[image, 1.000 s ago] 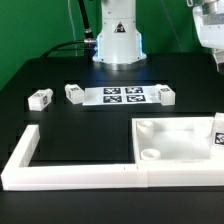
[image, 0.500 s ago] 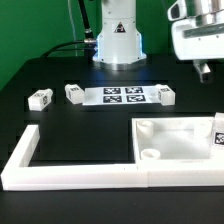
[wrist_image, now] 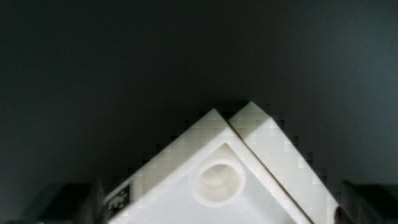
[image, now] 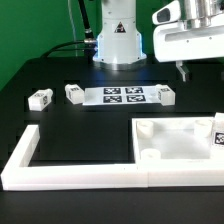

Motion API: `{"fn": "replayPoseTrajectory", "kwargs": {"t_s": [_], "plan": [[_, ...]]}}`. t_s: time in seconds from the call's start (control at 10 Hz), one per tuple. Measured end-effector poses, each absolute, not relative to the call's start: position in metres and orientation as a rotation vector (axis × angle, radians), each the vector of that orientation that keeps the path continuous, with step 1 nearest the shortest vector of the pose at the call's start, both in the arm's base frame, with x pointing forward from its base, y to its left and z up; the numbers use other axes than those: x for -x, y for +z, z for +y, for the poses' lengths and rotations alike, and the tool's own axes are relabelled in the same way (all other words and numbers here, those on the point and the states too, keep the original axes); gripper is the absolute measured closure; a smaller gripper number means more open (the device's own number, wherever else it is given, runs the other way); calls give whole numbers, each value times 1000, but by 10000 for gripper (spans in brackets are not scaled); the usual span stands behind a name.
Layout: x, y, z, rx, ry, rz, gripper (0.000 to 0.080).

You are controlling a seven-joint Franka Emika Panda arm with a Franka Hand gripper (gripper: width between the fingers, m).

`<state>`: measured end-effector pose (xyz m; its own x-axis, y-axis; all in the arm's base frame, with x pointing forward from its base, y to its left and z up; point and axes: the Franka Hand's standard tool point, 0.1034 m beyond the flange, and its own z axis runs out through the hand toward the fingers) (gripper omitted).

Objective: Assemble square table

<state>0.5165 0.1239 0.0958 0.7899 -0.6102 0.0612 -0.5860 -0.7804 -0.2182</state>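
Observation:
The square table's white slab point(image: 178, 138) lies at the exterior view's lower right, against the right end of the L-shaped wall. One round corner socket point(wrist_image: 217, 181) shows in the wrist view. Three tagged legs point(image: 40, 98) point(image: 74, 93) point(image: 165, 95) lie on the black table. A further tagged leg point(image: 217, 136) is at the slab's right edge. My gripper point(image: 198, 68) hangs high above the slab's far side, open and holding nothing. In the wrist view its dark fingers point(wrist_image: 71, 206) frame the slab's corner far below my gripper point(wrist_image: 217, 216).
The marker board point(image: 123, 96) lies flat between the legs in the middle of the table. The long white L-shaped wall point(image: 70, 174) runs along the near edge and up the exterior view's left. The robot's base point(image: 118, 40) stands at the back.
My arm has swung toward the exterior view's left and downward, bringing the gripper from the top right corner further into view. The jaws stayed open. No part moved.

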Motion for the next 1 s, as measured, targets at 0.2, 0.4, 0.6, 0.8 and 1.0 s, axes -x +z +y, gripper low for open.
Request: {"fn": "replayPoseTrajectory", "kwargs": {"t_s": [0.2,0.4,0.6,0.8,1.0], "plan": [[-498,81,108,2891,-151,691,150],[-467,69,100,2999,35,332,150],[-458,71,91,3062,-52,-42,150],[-456,70,92,3056,-6,-23,150],[-436,67,98,3017,266,-7,150]]}}
